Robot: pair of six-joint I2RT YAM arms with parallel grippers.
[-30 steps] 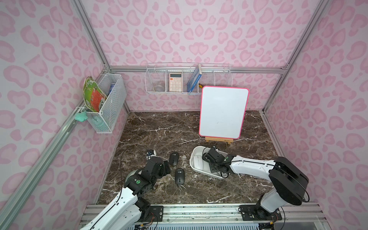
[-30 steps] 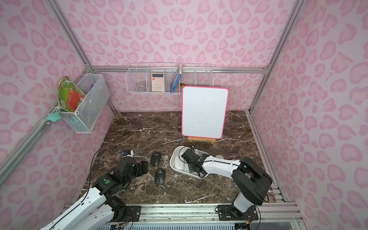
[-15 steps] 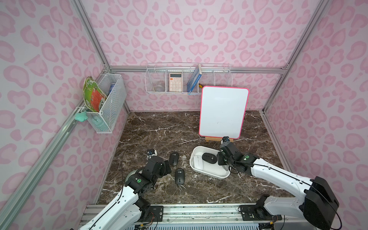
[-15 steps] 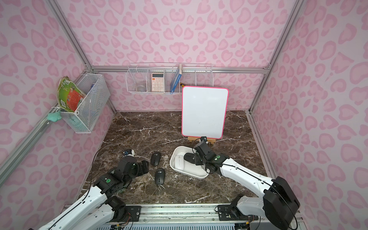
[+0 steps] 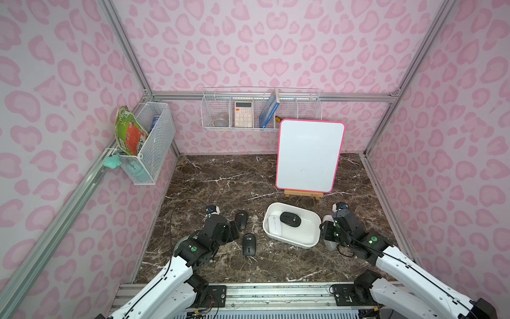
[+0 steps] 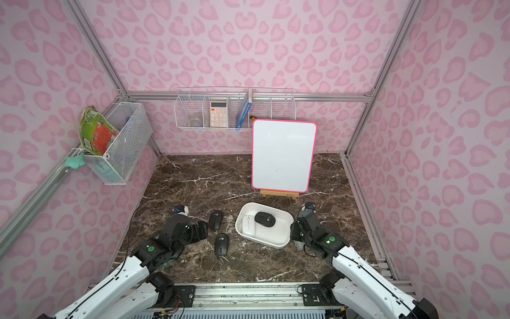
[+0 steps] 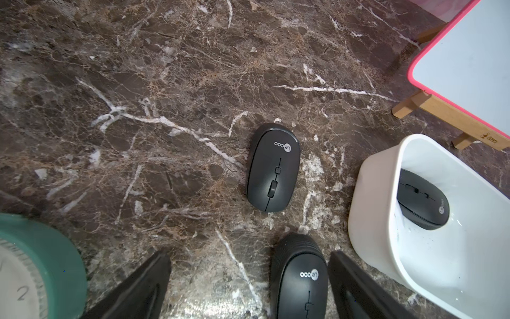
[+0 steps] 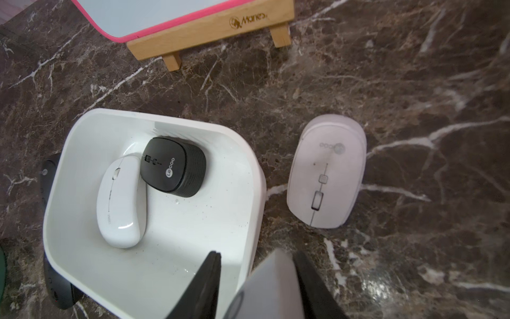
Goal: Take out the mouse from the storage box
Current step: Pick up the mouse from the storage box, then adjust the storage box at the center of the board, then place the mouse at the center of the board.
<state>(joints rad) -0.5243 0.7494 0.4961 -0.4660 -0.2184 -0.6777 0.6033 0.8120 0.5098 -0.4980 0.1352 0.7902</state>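
Right pincer [image 8: 258, 255]: clenched on pale mouse [image 8: 269, 287], outside storage box [image 8: 258, 176] just beside it on the right; white mouse [image 8: 121, 201] and black mouse [image 8: 174, 168] lying inside. Left pincer [image 7: 248, 252]: released, hovering over tabletop left of dark mice. Step judged set-down, calling next for lowering and letting go short of spare pale mouse [image 8: 327, 171] just ahead.

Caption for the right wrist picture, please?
Right claw grips a pale grey mouse beside the shallow white plastic tub holding a glossy white mouse and a black mouse.
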